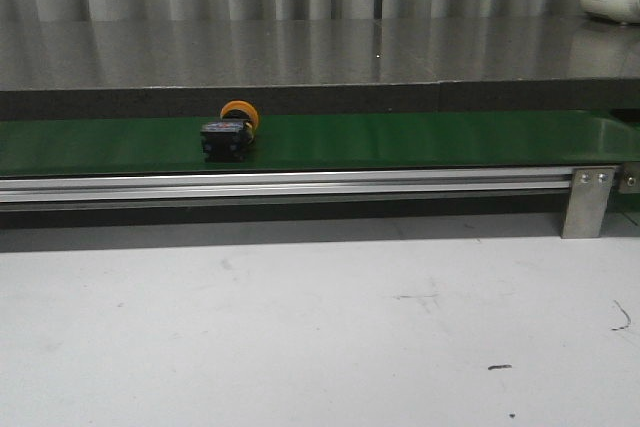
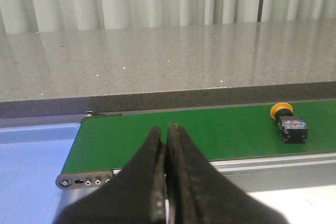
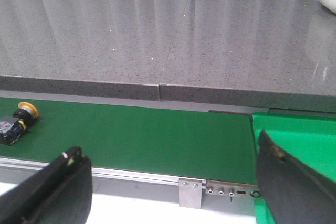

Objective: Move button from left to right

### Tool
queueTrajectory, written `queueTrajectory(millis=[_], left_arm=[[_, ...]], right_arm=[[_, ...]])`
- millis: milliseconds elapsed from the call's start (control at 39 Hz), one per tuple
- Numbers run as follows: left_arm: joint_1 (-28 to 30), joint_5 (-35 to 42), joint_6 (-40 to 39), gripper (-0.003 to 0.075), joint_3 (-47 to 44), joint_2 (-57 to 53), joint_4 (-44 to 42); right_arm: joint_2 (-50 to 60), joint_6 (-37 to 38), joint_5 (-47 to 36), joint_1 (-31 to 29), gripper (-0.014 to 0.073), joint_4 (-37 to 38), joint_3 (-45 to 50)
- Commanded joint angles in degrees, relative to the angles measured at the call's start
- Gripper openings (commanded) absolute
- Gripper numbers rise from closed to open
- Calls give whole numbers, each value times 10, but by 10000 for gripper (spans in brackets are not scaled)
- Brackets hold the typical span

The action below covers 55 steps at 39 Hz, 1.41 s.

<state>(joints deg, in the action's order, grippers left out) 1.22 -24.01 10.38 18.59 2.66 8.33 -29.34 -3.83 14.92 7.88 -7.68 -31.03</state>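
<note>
The button [image 1: 229,132], with an orange-yellow cap and black boxy body, lies on its side on the green belt [image 1: 400,139], left of the middle. It also shows in the left wrist view [image 2: 289,124] and the right wrist view [image 3: 17,121]. My left gripper [image 2: 166,129] is shut and empty, near the belt's left end, well apart from the button. My right gripper [image 3: 168,153] is open wide and empty, near the belt's right end, far from the button. Neither gripper shows in the front view.
A grey speckled counter [image 1: 300,52] runs behind the belt. An aluminium rail [image 1: 300,185] with a bracket [image 1: 587,199] fronts it. A blue surface [image 2: 31,171] lies at the belt's left end, a bright green one [image 3: 304,135] at the right. The white table [image 1: 300,337] is in front.
</note>
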Motion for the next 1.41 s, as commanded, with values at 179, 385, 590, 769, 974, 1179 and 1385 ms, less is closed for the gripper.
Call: queueTrajectory(millis=[179,385,590,769,974,1179,1385], left_arm=[[-3,48,-6,-21,14,7,7],[-3,48,-6,-21,14,7,7],[-3,48,-6,-21,14,7,7],[-3,48,-6,-21,14,7,7],[-3,48,-6,-21,14,7,7],[-3,48,-6,-21,14,7,7],[-3,48,-6,-21,14,7,7]], right_arm=[[-4,-2,-48,-2,647,-1,-21],[-4,-2,-48,-2,647,-1,-21],[-4,-2,-48,-2,647,-1,-21],[-4,-2,-48,-2,647,-1,-21],[-4,-2,-48,-2,647,-1,-21],[-33,-1,-45,-2,646,-1,-33],[-154,4,-7,-7,646,-1,-105]])
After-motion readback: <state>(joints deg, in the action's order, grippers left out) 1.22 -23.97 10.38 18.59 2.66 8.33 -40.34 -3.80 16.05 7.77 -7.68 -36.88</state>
